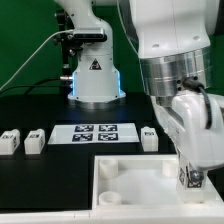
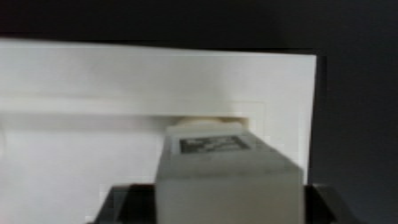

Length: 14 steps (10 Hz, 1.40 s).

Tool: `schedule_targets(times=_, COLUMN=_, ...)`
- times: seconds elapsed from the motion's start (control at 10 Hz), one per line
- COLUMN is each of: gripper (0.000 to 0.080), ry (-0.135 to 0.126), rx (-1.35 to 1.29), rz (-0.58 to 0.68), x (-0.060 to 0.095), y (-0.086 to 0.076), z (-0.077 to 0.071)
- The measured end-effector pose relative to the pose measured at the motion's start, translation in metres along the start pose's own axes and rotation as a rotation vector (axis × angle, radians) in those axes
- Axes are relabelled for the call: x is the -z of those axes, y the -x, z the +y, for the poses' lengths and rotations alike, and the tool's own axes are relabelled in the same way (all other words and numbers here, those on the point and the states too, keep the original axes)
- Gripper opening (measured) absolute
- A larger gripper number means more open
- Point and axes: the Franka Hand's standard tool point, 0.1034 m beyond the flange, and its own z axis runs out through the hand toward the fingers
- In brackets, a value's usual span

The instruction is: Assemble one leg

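My gripper point(image 1: 189, 172) is shut on a leg point(image 1: 188, 180), a small white square peg with a black-and-white tag. It holds the leg upright over the near corner of the white tabletop point(image 1: 130, 190) on the exterior view's right. In the wrist view the leg point(image 2: 222, 170) fills the gap between my dark fingers point(image 2: 128, 203), and its far end meets the tabletop point(image 2: 107, 90) near that panel's edge. I cannot see whether the end sits in a corner socket.
Two loose legs point(image 1: 10, 142) point(image 1: 34, 140) lie on the black table at the exterior view's left, and a third point(image 1: 150, 136) lies beside the marker board point(image 1: 98, 133). The robot's base point(image 1: 95, 80) is behind them. A round socket point(image 1: 108, 168) shows in the tabletop's far left corner.
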Motion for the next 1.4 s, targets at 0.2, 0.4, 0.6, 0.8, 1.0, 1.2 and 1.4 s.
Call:
schedule_targets(times=0.2, gripper=0.0304, ry=0.001, rx=-0.009, rz=-0.005, x=-0.001, y=0.002, z=0.001)
schedule_targets(times=0.4, gripper=0.0481, ry=0.0, rx=0.077, rz=-0.003, x=-0.001, y=0.003, z=0.001)
schedule_targets(times=0.6, gripper=0.0617, ry=-0.003, rx=0.515, rz=0.001, x=-0.001, y=0.008, z=0.002)
schedule_targets(times=0.8, gripper=0.0639, ry=0.001, rx=0.717, rz=0.01, x=-0.002, y=0.01, z=0.003)
schedule_targets(times=1.0, gripper=0.0648, ry=0.003, rx=0.901, rz=0.011, x=-0.002, y=0.009, z=0.003)
schedule_targets(times=1.2, gripper=0.0649, ry=0.007, rx=1.146, rz=0.025, x=0.0, y=-0.002, z=-0.002)
schedule_targets(times=1.4, gripper=0.0649, ry=0.025, rx=1.369, rz=0.047, x=0.0, y=-0.01, z=-0.004)
